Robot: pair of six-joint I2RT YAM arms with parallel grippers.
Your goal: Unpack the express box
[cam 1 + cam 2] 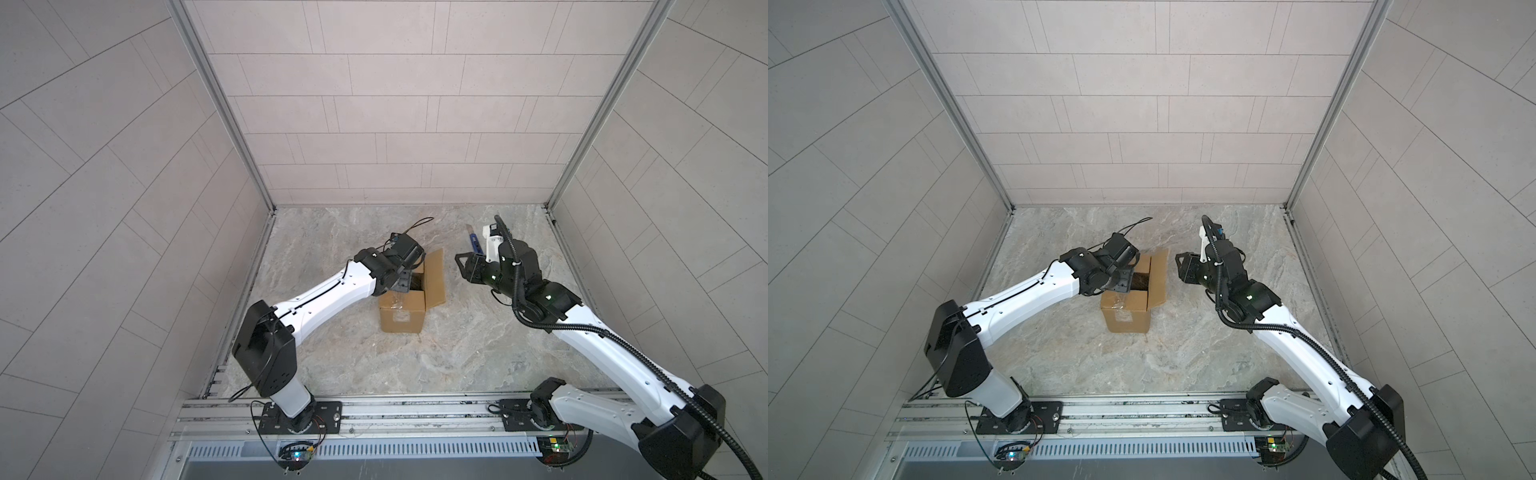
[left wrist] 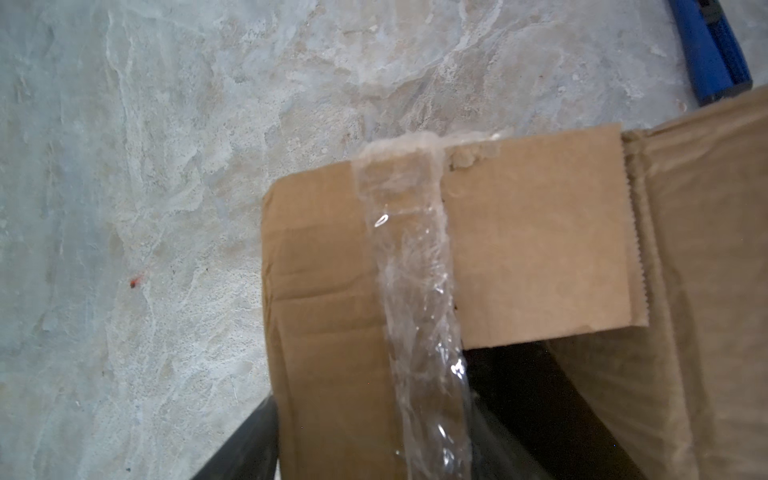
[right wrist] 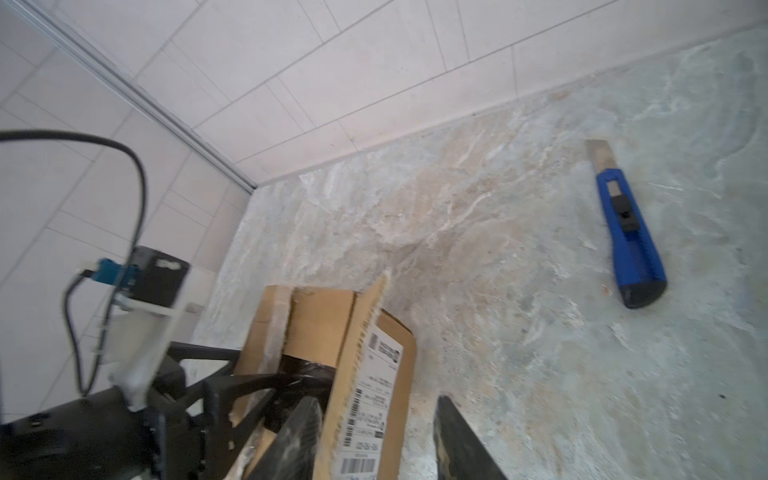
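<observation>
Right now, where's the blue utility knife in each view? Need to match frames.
In a top view: blue utility knife lies beyond the express box, beside the right arm.
In a top view: not visible, likely behind the right arm.
Left wrist: knife handle only, cut off at the frame edge.
Right wrist: knife whole, blade out, apart from the box.
Shared landmark: the express box, in all four.

The box is matt brown corrugated cardboard, with a strip of clear, glossy, crinkled tape and a white paper label on one flap. The bench looks like smooth veined stone. The knife has a blue plastic body and a dull metal blade.
</observation>
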